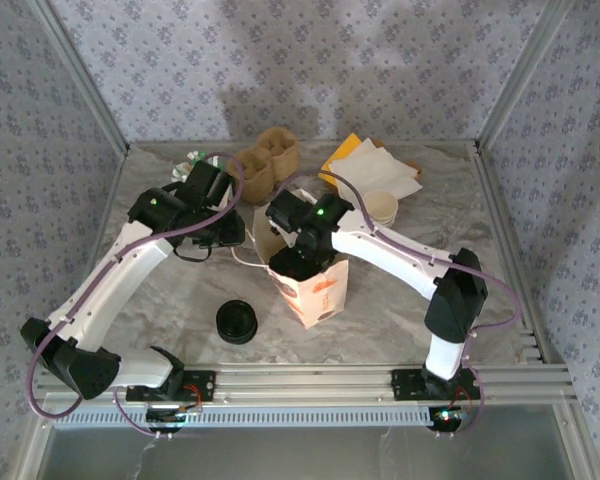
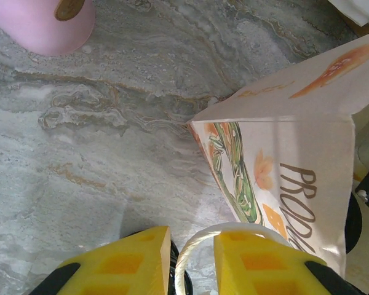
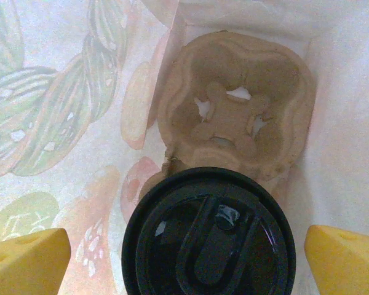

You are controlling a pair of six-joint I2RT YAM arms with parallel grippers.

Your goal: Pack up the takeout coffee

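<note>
The takeout coffee [image 3: 209, 236] stands inside the printed paper bag [image 1: 315, 290], showing its round black lid from above. It sits in one pocket of a brown pulp cup carrier [image 3: 234, 104] at the bag's bottom. My right gripper [image 3: 187, 258] reaches into the bag's mouth and is open; its yellow fingers [image 3: 24, 258] stand wide on either side of the lid, clear of it. My left gripper [image 2: 192, 236] is beside the bag's left wall [image 2: 264, 160]. The white rope handle [image 2: 190, 246] loops between its yellow fingers, which stand a narrow gap apart without pinching it.
A low pile of black lids [image 1: 237, 322] lies in front of the bag. Lidless cream cups [image 1: 380, 207], spare pulp carriers [image 1: 270, 160] and napkins [image 1: 370, 165] sit at the back. A pink object [image 2: 49, 24] stands near the left gripper.
</note>
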